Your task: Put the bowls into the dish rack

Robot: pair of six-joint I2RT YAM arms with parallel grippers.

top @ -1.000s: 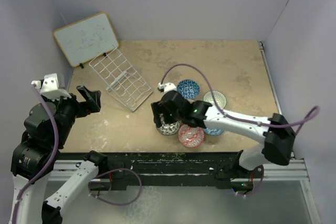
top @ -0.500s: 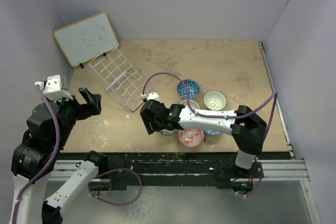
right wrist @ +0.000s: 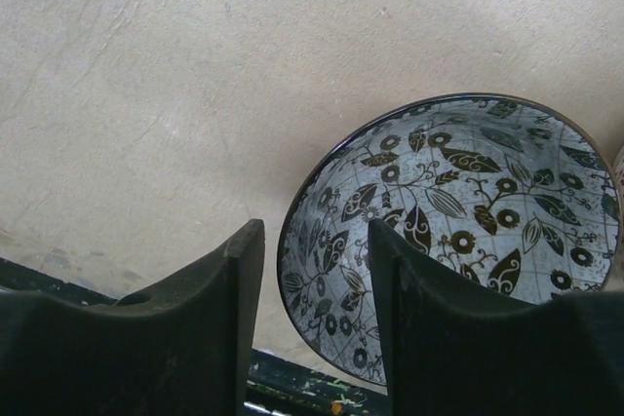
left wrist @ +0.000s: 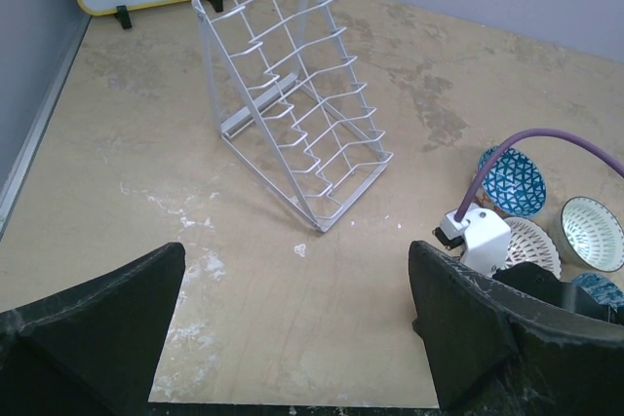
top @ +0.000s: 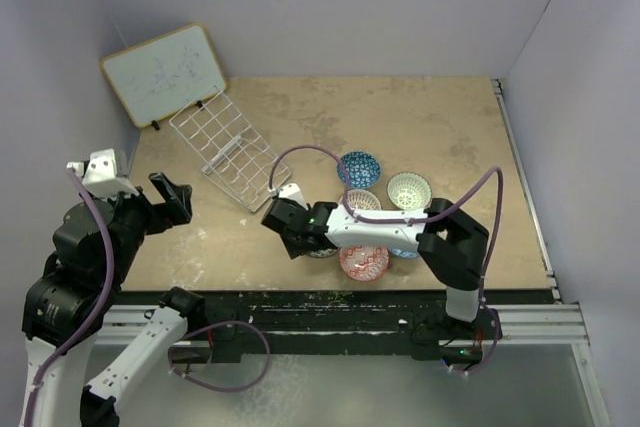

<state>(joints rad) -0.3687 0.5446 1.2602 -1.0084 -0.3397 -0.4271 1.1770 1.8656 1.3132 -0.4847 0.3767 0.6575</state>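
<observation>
Bowls (top: 359, 168), 6 clustered, 1 dish rack (top: 230, 152) apart, right jaws parted astride grey bowl (right wrist: 458, 221) rim, left jaws spread

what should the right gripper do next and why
Probably close fully before lifting: the right gripper straddles the rim of the dark grey bowl, one finger outside, one inside, with a gap visible beside the rim.

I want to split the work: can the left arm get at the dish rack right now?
Probably yes: the left gripper is open, facing the dish rack, with only bare tabletop between them.
</observation>
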